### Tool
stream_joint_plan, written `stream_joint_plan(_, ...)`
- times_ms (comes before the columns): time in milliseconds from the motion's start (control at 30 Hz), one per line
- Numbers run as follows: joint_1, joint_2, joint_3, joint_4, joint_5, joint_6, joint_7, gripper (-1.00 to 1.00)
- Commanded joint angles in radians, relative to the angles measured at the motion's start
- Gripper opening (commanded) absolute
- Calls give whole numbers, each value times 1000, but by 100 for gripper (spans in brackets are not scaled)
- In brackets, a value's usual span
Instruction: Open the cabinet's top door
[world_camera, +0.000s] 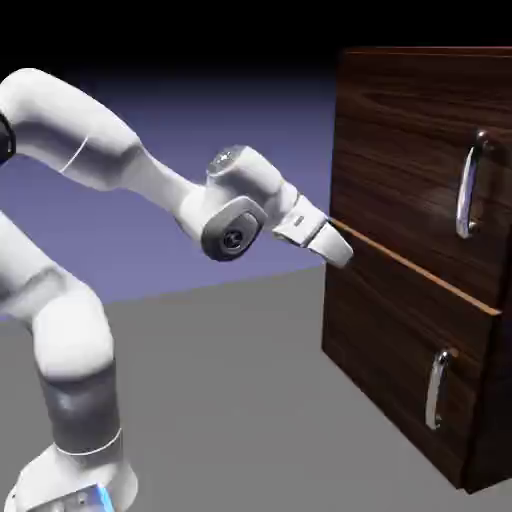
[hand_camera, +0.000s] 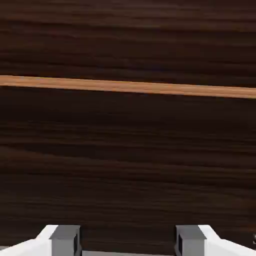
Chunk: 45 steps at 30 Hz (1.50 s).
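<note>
Two curved silver handles (world_camera: 467, 190) front the walnut-grain cabinet (world_camera: 400, 120); jaws released, empty.

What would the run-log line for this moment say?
pincer: open, empty, at cabinet front's left edge, by the seam | top door: shut | top door's handle: untouched, far from pincer | phase: approach

A: So where's your arm (world_camera: 120, 170) sitting?

B: It comes up from the lower left, folds hard at the elbow, and the forearm slopes down to the right with the wrist tilted down.

A: And your gripper (world_camera: 335, 245)?

B: Pointing right and a bit down, fingers (hand_camera: 65, 239) spread well apart, nothing between them in the hand view.
</note>
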Motion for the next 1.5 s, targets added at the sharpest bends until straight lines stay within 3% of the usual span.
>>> stream_joint_plan(0,14,-6,-17,11,-44,1,32,0)
stream_joint_plan(1467,647,-258,-782,484,-1957,61,1419,0)
